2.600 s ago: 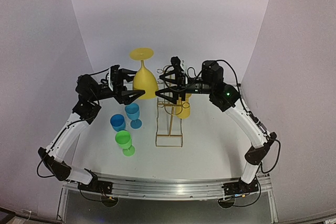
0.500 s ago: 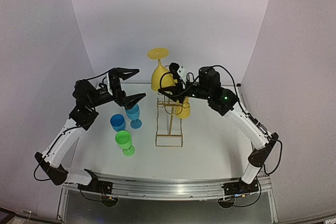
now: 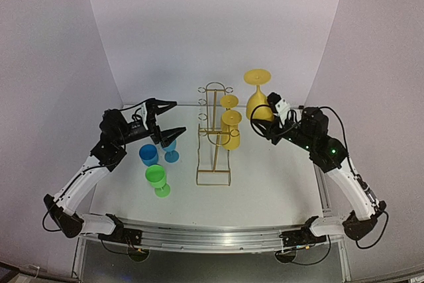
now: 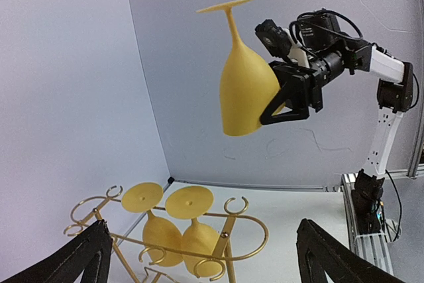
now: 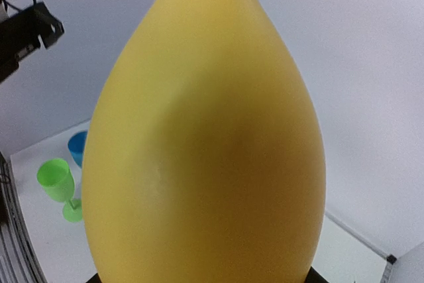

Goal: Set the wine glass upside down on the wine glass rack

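R gripper (image 3: 266, 118) is clamping the yellow wine glass (image 3: 258, 104) by the bowl, with its fingers (image 4: 295, 107) pressing on opposite sides near the rim. Glass is hanging in the air inverted, foot up and rim down, tilting a bit in the L wrist view. It's sitting right of the wine glass rack (image 3: 213, 138), apart from it, no contact w/ the wire. Rack is standing upright mid-table (image 3: 265, 180): gold wire, arched top, ring loops down both sides. Two more yellow glasses (image 3: 231, 136) are hanging foot-up on the rack's right side, one behind the other, feet sitting above the wire. L gripper (image 3: 169, 118) is hovering left of the rack w/ jaws spread wide and nothing btwn them; its fingertips (image 4: 89, 260) are framing the bottom corners of the L wrist view. Under and near it, a teal goblet (image 3: 170, 144), a blue cup (image 3: 148, 154) and a green goblet (image 3: 156, 180) are standing upright on the table, grouped close together and clear of the rack base. R wrist cam is showing almost only the yellow bowl filling the frame, w/ the green goblet and a bit of blue peeking out at lower left.
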Tool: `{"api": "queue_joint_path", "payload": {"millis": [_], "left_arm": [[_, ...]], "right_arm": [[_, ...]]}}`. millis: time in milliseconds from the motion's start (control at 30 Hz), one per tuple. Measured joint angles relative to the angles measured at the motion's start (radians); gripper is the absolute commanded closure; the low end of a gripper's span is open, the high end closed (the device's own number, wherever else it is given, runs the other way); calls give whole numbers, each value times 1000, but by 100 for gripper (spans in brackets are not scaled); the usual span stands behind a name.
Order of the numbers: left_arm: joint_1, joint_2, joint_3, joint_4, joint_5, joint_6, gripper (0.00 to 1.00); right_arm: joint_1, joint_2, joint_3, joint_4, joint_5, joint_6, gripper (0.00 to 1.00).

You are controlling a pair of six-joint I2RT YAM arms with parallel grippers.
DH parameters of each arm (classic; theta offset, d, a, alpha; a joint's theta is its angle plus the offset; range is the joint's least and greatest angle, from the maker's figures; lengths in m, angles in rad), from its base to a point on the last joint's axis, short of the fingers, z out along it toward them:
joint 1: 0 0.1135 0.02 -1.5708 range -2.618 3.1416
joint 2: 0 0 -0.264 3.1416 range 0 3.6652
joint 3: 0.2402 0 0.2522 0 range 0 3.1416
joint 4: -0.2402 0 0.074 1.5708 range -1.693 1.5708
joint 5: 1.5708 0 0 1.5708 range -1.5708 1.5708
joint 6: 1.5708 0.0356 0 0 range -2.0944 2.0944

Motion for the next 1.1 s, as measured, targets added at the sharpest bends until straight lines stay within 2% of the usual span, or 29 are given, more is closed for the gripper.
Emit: {"api": "queue_joint_path", "payload": {"millis": [267,500,800,1100], "left_arm": [[0,-13,-79,-8,-14,13,6],[0,-21,-116,-12,-53,46,6],[0,-15,-119,-20,-80,92,6],[0,20,-119,-19,-88,115,6]], "right_arm": [[-28,-63,-316,-11,-9,-56,74],[-34,-153,-656,187,-6,-83,76],[-35,-99,-695,486,-4,-78,76],[-36,-72,-734,579,-50,-49,77]]}}
